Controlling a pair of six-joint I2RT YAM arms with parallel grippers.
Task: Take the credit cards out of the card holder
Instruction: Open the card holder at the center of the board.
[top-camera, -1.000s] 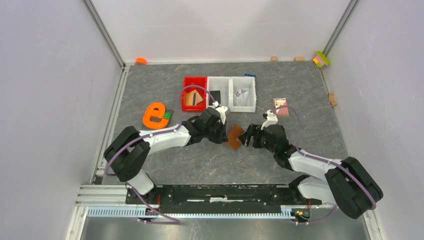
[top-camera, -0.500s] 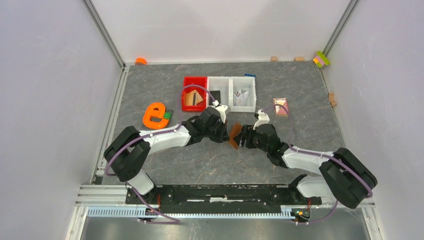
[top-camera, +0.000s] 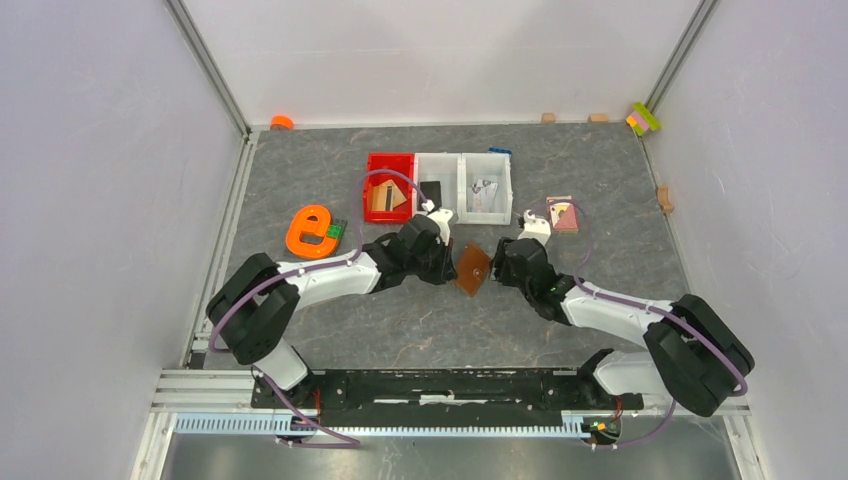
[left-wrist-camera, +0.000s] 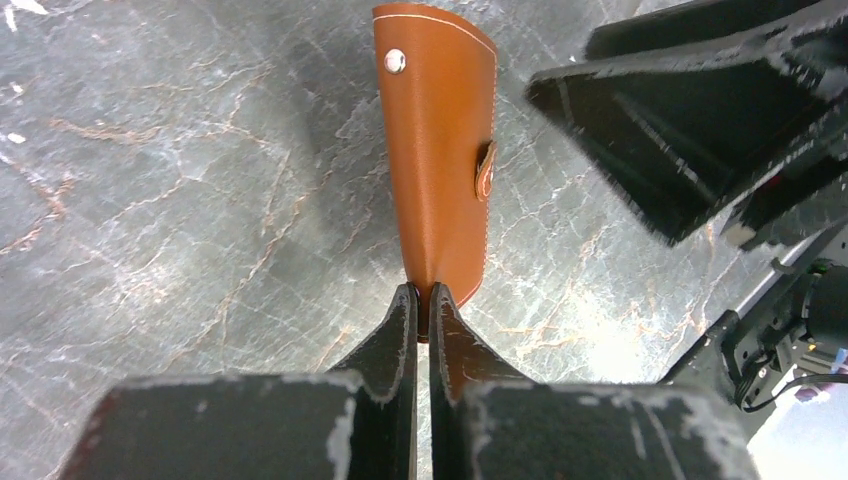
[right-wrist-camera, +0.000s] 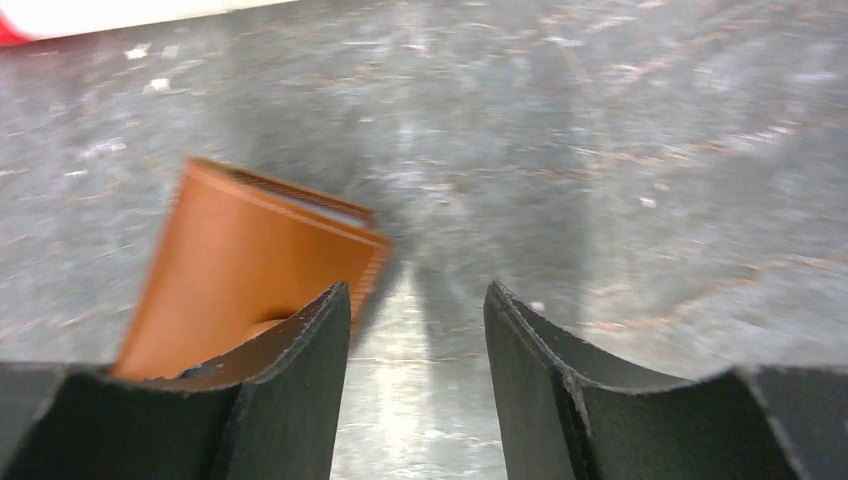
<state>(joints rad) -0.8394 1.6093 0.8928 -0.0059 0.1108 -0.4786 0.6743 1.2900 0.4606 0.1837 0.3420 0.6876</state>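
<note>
Left end effector (left-wrist-camera: 420, 300) clamped narrow on near edge of wallet (left-wrist-camera: 438, 150); wallet folded, long axis carried straight out from fingers (left-wrist-camera: 398, 335). Right end effector (right-wrist-camera: 415, 300) part open, nothing gripped; wallet offset from its gap, toward left arm, over bench (top-camera: 400, 320). Cards not seen.

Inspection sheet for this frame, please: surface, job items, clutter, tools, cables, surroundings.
Surface: grey marbled table, no spills seen.
Job's things: brown card holder closed, pinched at one edge; credit cards: nothing seen.
Clutter: red bin, white bins, orange letter piece, pink card, blocks by the back wall.
Tools: left tool shut on card holder; right tool open, gap empty.
Cables: purple cables along both arms, one arcs over the red bin.
Surroundings: pale walls.
</note>
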